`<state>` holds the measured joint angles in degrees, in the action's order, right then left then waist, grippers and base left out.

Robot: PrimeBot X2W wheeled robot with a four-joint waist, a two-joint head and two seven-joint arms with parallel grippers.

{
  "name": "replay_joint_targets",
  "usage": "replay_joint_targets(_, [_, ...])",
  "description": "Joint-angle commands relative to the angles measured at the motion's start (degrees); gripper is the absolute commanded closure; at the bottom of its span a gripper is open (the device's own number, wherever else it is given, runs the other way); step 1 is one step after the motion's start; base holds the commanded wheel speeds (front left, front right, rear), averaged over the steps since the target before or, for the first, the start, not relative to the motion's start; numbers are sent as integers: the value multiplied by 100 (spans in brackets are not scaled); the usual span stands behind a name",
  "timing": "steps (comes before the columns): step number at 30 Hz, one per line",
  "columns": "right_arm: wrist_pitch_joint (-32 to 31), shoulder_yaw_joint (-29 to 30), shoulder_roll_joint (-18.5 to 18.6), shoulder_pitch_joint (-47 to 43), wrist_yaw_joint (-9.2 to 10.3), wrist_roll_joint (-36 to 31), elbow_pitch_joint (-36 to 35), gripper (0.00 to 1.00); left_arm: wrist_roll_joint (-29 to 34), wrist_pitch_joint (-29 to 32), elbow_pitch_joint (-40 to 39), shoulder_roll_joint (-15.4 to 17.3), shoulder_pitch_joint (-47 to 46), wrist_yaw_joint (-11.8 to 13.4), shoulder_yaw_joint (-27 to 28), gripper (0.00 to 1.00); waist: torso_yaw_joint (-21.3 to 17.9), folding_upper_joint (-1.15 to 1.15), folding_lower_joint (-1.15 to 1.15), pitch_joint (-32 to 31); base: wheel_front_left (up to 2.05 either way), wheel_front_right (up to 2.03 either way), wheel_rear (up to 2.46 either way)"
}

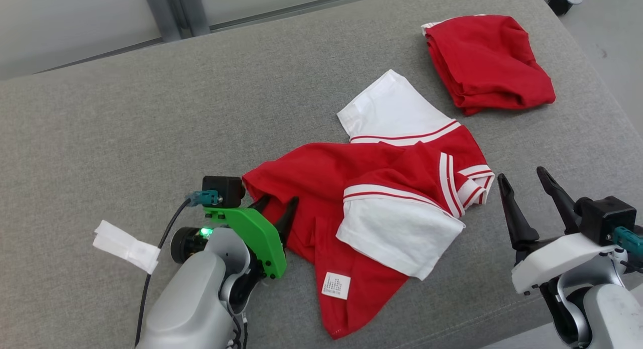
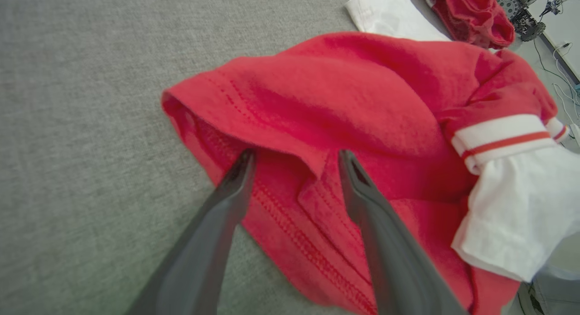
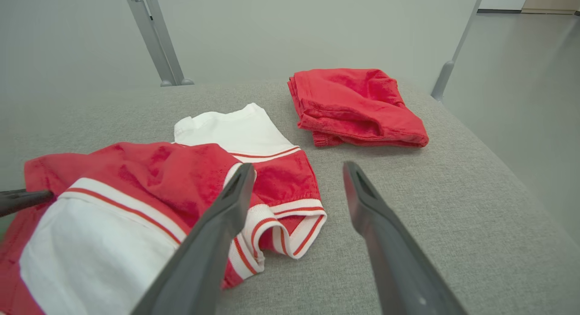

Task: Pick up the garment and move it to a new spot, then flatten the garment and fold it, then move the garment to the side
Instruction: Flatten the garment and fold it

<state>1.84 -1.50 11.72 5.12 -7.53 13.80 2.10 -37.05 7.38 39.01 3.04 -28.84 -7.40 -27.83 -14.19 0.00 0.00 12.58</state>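
The garment (image 1: 321,183), a red shirt with white sleeves and a red-striped white collar, lies crumpled in the middle of the grey cushion (image 1: 125,128). My left gripper (image 1: 278,204) is open at its left hem. In the left wrist view the left gripper (image 2: 297,156) has its fingers wide apart, with a raised fold of the red garment (image 2: 362,93) between their tips. My right gripper (image 1: 522,176) hovers open just right of the striped collar with nothing in it. In the right wrist view the right gripper (image 3: 299,167) points past the garment (image 3: 158,170).
A second red garment (image 1: 487,63), folded, lies at the back right of the cushion. A white tag (image 1: 125,246) hangs on my left arm's cable. Metal frame posts (image 1: 176,10) stand behind the cushion. The cushion's right edge drops to the floor.
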Motion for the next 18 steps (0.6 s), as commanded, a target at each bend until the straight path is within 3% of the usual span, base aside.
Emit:
replay_joint_targets(1, [48, -27, -5, 88, 8, -31, 33, 0, -83, -70, 86, 17, -136, -14, -72, 100, 18, 0, 0, -8, 0, 0, 0])
replay_joint_targets(5, [105, -25, -7, 131, 8, -9, 88, 0, -227, -341, 189, 50, -352, -14, -175, 100, 127, 0, 0, -70, 0, 0, 0])
replay_joint_targets(8, [141, 1, -14, 96, 8, -2, 118, 0, -428, -487, 125, 250, -424, -11, -115, 100, 208, 0, 0, -119, 0, 0, 0])
replay_joint_targets(18, [253, -22, -74, 193, 8, 84, 143, 0, -1139, -149, -44, 1710, -730, -5, 591, 100, 247, 0, 0, -22, 0, 0, 0])
